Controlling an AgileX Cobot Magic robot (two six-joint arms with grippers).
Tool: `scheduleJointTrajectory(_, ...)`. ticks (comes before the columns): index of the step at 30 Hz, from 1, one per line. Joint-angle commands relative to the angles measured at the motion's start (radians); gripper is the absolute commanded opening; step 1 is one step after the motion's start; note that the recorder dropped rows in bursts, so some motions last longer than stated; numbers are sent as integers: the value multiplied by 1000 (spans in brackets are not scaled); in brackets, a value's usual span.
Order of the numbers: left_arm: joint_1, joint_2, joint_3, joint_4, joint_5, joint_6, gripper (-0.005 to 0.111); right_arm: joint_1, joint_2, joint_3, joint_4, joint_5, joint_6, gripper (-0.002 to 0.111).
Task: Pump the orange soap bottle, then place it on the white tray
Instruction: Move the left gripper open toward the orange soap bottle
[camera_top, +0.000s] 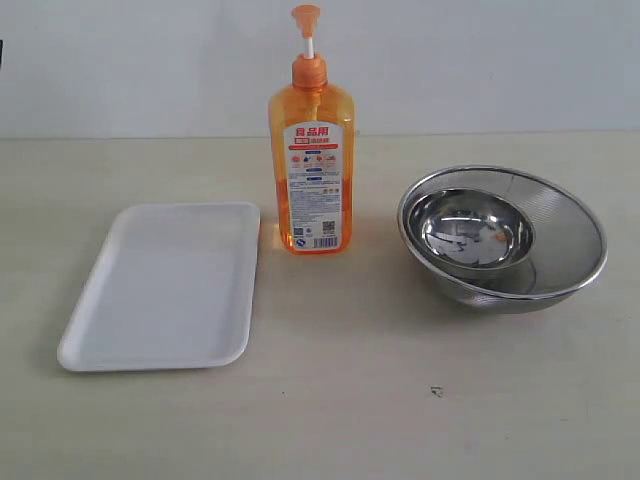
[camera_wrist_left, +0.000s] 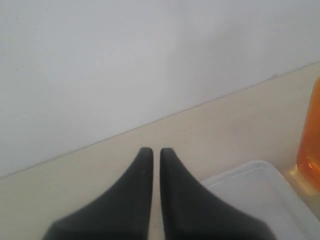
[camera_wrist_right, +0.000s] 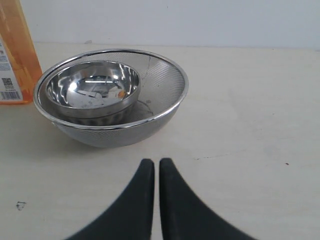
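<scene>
Exterior view: the orange soap bottle (camera_top: 311, 175) stands upright on the desk (camera_top: 400, 400), just beside the far right corner of the white tray (camera_top: 160, 290), which lies flat and bare. To the bottle's right, a small steel bowl (camera_top: 476, 232) sits inside a larger steel bowl (camera_top: 570, 225).

Left wrist view: the left hand (camera_wrist_left: 156, 152) is pressed together and holds nothing, near a tray corner.

Right wrist view: the right hand (camera_wrist_right: 156, 162) is pressed together and empty, facing the bowls.
</scene>
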Motion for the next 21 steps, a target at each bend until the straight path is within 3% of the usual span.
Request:
scheduleJointTrajectory(1, -5, 64, -42, -13, -8, 39, 5, 0, -5, -1, -1, -5, 0, 1)
scheduleJointTrajectory(13, -5, 311, -119, -41, 27, 156, 5, 0, -5, -1, -1, -5, 0, 1)
scheduleJointTrajectory(15, -5, 368, -138, -186, 64, 330, 5, 0, -5, -1, -1, -5, 0, 1)
scheduleJointTrajectory(17, -5, 425, -155, -445, 143, 642, 5, 0, -5, -1, -1, -5, 0, 1)
scheduleJointTrajectory(18, -5, 458, -167, -610, 259, 845, 5, 0, -5, -1, -1, -5, 0, 1)
scheduleJointTrajectory(19, -5, 471, -170, -707, 306, 939, 5, 0, -5, -1, -1, -5, 0, 1)
scheduleJointTrajectory(21, -5, 503, -171, -1126, 356, 1175, 5, 0, -5, -1, -1, -5, 0, 1)
